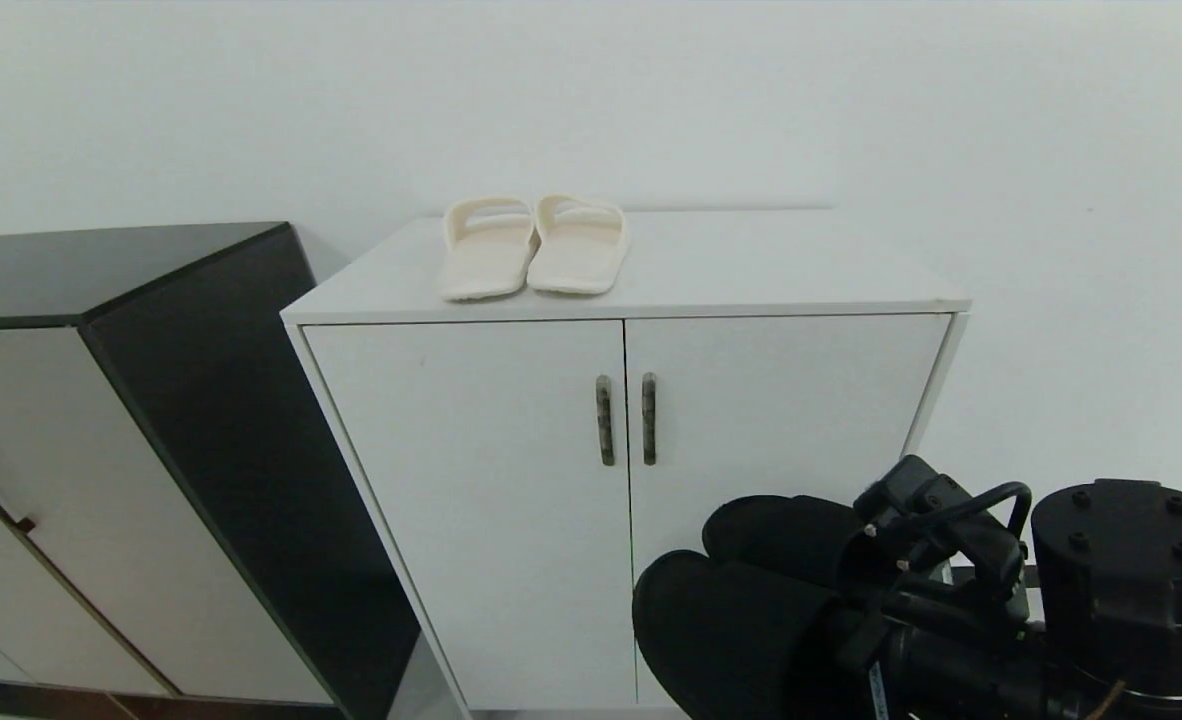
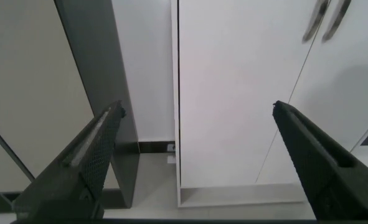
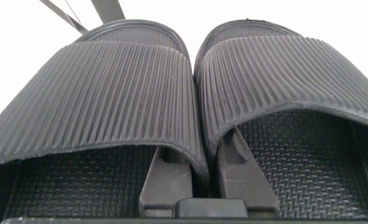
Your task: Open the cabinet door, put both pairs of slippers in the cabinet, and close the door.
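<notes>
While both doors of the white cabinet (image 1: 491, 500) are shut, with the two dark handles (image 1: 605, 420) side by side at the middle seam, neither pair of slippers is inside. The cream slippers (image 1: 534, 245) sit side by side on the cabinet's top, toward its left half and touching each other along their inner edges. The black slippers (image 1: 751, 590) are off the ground, held together in front of the lower part of the right door. The right claw (image 3: 202, 186) is clenched on them. From the right wrist camera you can see one finger (image 3: 165, 180) tucked inside each slipper under the ribbed straps, pinching the two inner walls together.

The left claw (image 2: 199, 149) is released, its fingers spread wide with nothing between them. It's sitting low in front of the cabinet's left door, near the bottom corner above the floor (image 2: 152, 180). Just left of the white cabinet is a black-sided cabinet (image 1: 211, 420) with pale fronts, and there's a plain white wall (image 1: 951, 120) behind everything.
</notes>
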`<state>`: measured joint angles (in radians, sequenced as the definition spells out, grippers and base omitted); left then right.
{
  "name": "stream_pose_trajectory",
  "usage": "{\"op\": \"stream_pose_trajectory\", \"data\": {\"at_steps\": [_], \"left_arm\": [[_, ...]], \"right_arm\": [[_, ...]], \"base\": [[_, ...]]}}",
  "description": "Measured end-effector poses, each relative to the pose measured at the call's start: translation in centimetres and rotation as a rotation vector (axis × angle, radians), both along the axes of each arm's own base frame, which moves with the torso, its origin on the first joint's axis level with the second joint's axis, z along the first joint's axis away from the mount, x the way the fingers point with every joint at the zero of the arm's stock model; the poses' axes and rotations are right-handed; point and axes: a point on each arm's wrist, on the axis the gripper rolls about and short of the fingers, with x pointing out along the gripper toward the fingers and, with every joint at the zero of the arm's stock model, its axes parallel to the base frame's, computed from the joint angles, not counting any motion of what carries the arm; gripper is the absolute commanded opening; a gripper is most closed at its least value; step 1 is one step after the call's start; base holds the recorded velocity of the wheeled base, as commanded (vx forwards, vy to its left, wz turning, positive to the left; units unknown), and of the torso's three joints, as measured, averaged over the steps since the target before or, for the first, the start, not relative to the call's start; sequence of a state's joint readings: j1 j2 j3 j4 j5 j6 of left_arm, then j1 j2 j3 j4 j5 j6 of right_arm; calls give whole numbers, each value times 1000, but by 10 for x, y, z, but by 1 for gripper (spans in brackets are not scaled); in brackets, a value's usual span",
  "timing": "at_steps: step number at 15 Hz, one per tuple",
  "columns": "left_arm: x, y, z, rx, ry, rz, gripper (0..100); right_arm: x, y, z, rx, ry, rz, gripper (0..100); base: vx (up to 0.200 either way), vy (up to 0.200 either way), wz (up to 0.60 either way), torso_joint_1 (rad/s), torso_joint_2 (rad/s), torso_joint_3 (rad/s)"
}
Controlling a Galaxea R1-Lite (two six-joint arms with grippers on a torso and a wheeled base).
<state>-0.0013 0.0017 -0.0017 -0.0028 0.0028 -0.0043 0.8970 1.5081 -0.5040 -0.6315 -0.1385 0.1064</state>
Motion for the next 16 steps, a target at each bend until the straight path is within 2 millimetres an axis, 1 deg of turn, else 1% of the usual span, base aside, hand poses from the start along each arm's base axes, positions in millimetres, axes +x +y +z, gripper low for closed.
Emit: {"op": "stream_pose_trajectory", "data": {"at_steps": [5,10,12,14,15,16], "left_arm": [[0,0,0,4,1,2,100],[1,0,1,14,10,3,100],[1,0,2,42,9,3,100],[0,0,4,77,-3,4,100],[-2,0,11,69,-26,2,100],[-4,0,24,48,-51,-7,100]], "right_arm": [[0,0,-1,-4,2,0,0],[-4,3,0,5,-5,19,0],[-5,3,-1,7,-7,23,0],[-5,3,-2,6,-5,26,0],[-5,4,-3,5,-5,27,0],[-5,4,-3,4,-4,28,0]], "base": [[0,0,0,-109,457,347],[0,0,0,-43,435,383],[0,0,0,-5,171,163],[0,0,0,-1,38,16],[0,0,0,0,0,0],[0,0,0,0,0,0]]}}
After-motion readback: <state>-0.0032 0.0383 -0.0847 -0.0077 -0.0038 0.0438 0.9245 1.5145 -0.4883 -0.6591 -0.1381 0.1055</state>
